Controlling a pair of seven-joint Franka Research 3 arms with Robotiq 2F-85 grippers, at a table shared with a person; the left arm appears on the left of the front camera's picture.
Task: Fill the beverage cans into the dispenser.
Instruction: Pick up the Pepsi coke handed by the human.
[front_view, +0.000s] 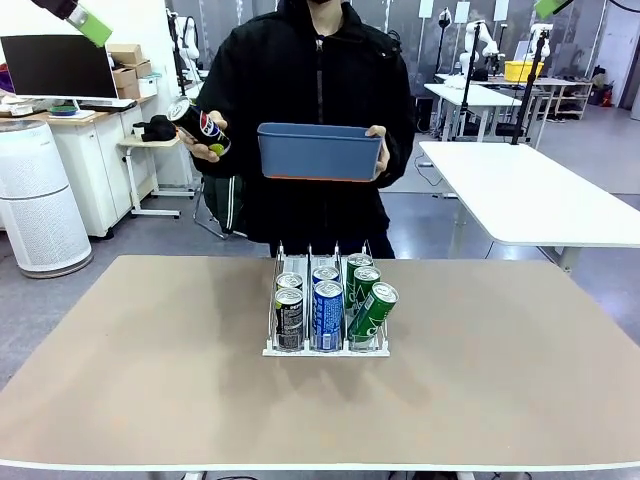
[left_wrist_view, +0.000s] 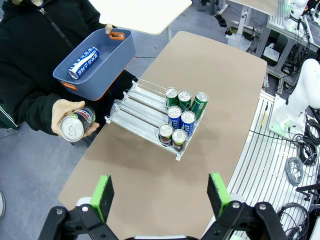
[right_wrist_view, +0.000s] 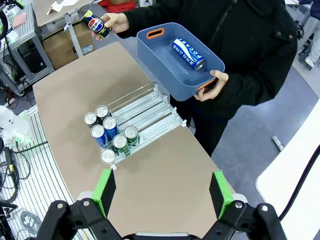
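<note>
The white wire dispenser (front_view: 325, 351) stands mid-table with several beverage cans in its front half: dark ones left, blue ones (front_view: 328, 312) in the middle, green ones right. The front green can (front_view: 372, 312) leans sideways. Across the table a person holds a dark can (front_view: 200, 128) in one hand and a blue bin (front_view: 320, 150) in the other; a blue can (right_wrist_view: 188, 52) lies in the bin. My left gripper (left_wrist_view: 160, 195) and right gripper (right_wrist_view: 162, 192) hang open high above the table, both empty. The dispenser's (left_wrist_view: 137, 107) far lanes are bare.
The brown table (front_view: 150, 350) has wide bare areas on both sides of the dispenser. A white table (front_view: 520, 190) stands behind on the right, and a white cylindrical unit (front_view: 40, 200) with desks on the left. Cables and rails lie beside the table (left_wrist_view: 295, 170).
</note>
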